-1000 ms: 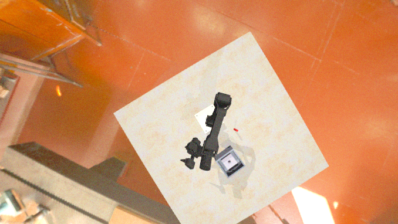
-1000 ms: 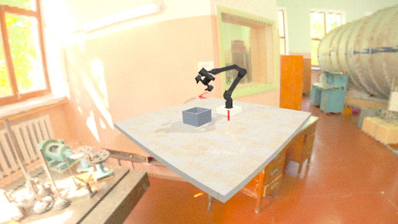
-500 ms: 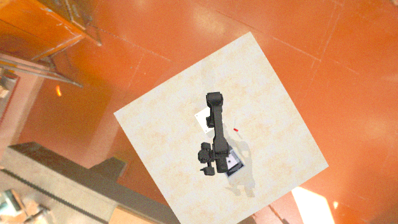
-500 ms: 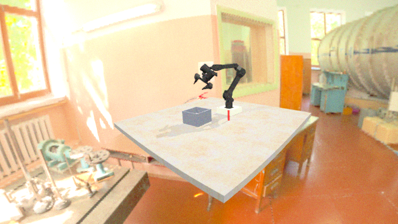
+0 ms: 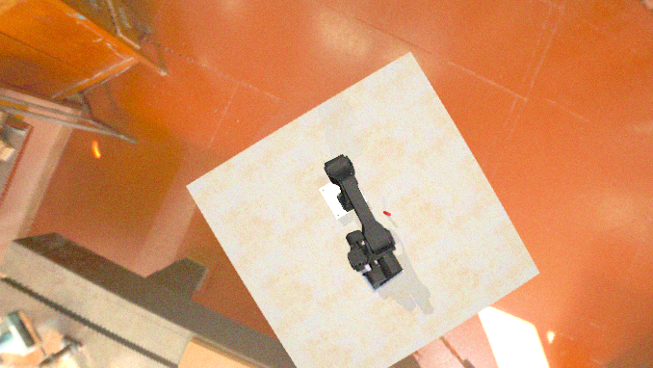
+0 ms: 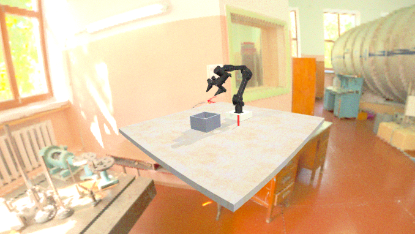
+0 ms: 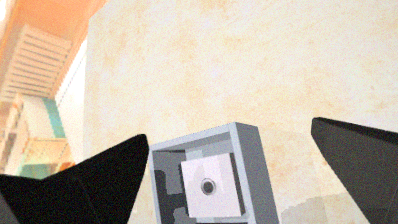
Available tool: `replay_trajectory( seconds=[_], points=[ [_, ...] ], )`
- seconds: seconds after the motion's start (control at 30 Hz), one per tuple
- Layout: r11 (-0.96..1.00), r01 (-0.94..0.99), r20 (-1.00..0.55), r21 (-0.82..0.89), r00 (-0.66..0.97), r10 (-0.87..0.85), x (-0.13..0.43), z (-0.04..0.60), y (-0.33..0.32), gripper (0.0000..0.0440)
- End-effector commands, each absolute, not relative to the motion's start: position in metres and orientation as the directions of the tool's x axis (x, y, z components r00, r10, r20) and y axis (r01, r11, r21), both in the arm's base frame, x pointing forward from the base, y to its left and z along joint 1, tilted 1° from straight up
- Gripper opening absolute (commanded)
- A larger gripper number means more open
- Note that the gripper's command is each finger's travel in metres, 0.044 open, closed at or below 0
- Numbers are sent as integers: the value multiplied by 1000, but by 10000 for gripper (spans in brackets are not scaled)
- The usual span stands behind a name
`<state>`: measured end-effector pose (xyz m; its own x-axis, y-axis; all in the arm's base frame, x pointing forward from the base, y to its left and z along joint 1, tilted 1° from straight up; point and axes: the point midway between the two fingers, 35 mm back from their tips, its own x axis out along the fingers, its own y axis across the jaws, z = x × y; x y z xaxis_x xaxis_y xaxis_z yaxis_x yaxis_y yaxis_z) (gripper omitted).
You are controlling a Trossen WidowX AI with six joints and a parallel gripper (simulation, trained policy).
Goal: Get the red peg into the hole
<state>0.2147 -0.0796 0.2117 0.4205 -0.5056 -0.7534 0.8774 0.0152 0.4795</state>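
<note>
Near the base on the counter, red peg upright, apart from open box; claw spread, nothing pinched: best swing clear of the box, centre over the peg, then descend straight.

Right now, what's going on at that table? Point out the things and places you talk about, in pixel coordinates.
The arm isn't handling anything: its gripper (image 6: 216, 91) (image 7: 229, 134) hangs open and empty above the table (image 5: 270, 193) (image 6: 214, 165) (image 7: 225, 65). The red peg (image 5: 387, 213) (image 6: 238, 120) stands upright on the table, outside the box (image 6: 205, 123) (image 7: 257, 170). At the bottom of the box, the plate (image 7: 198, 172) shows its hole with no peg in it.
</note>
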Motion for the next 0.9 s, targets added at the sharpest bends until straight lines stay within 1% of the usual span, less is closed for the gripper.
replay_trajectory(
  seconds=[0.0, 0.27, 0.57, 0.87],
  points=[
    [82, 902, -800, 425, 416, -432, 217, 202, -55, 440],
    [212, 937, -898, 278, 332, -289, 208, 171, 0, 440],
    [314, 943, -963, 111, 181, -202, 186, 133, 49, 440],
    [404, 914, -984, 38, 106, -146, 175, 95, 85, 440]
  ],
)
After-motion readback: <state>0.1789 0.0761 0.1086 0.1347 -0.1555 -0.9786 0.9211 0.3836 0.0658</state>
